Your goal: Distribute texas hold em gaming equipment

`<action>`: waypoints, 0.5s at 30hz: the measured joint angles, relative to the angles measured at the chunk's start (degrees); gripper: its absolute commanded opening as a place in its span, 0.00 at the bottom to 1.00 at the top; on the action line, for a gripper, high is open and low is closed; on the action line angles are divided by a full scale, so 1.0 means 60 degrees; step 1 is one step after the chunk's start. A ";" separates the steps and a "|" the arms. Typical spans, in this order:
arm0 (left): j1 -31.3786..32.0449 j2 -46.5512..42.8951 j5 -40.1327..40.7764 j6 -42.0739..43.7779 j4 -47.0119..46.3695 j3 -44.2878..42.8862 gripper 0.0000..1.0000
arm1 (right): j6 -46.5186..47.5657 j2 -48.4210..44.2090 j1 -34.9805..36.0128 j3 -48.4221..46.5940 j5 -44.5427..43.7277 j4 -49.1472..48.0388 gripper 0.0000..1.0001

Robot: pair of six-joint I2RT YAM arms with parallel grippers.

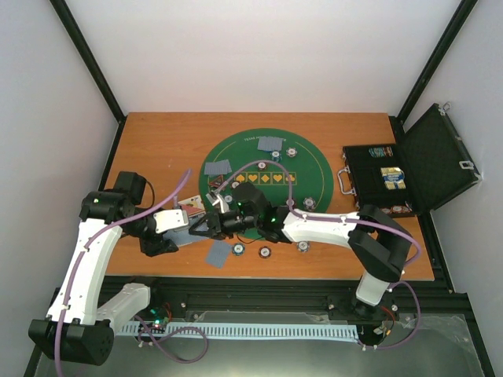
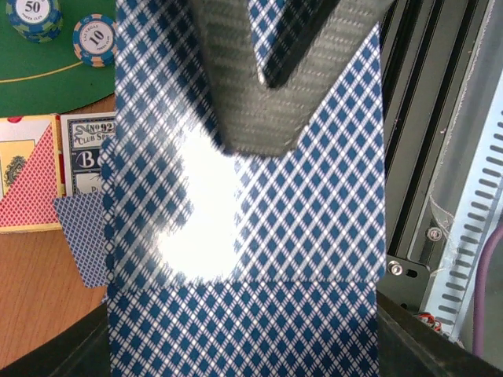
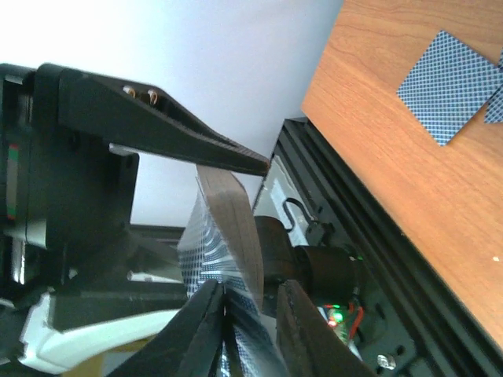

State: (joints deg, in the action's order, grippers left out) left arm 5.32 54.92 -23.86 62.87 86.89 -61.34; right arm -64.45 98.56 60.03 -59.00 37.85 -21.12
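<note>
Three places around the green mat (image 1: pixel 314 177) hold dealt cards: far cards (image 1: pixel 271 143) on its far edge, left cards (image 1: pixel 218 167) on its left edge, and near cards (image 1: pixel 218 253) on the counter (image 1: pixel 157 137) just off its near side. Several poker chips (image 1: pixel 265 252) ring the mat. More lie in the black case (image 1: pixel 440 157) to its right, so distribution looks partway. Off the mat's near-left edge, the left pincer (image 1: pixel 196 225) clamps the deck (image 2: pixel 275 259). The right pincer (image 3: pixel 250 289) stands narrow about a card's edge, though I cannot tell if it grips.
</note>
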 measured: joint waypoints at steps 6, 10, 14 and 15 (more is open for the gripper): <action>0.0000 -0.0004 0.0044 0.0004 0.0025 0.0000 0.01 | 0.0586 -0.0474 -0.0120 -0.0197 -0.0120 0.1082 0.03; 0.0000 0.0000 0.0044 0.0004 0.0029 -0.0007 0.01 | 0.1024 -0.0754 -0.0390 -0.0233 -0.0233 0.2135 0.03; 0.0000 0.0000 -0.0026 0.0007 0.0029 -0.0055 0.01 | 0.1413 -0.1180 -0.1064 0.0058 -0.0270 0.3027 0.03; 0.0000 0.0000 -0.0036 0.0007 0.0025 -0.0055 0.01 | 0.1548 -0.1392 -0.1344 0.0262 -0.0248 0.3253 0.03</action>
State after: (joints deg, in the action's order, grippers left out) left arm 5.32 54.92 -24.08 62.92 87.05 -61.67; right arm -55.16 90.21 51.96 -57.43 36.36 -1.61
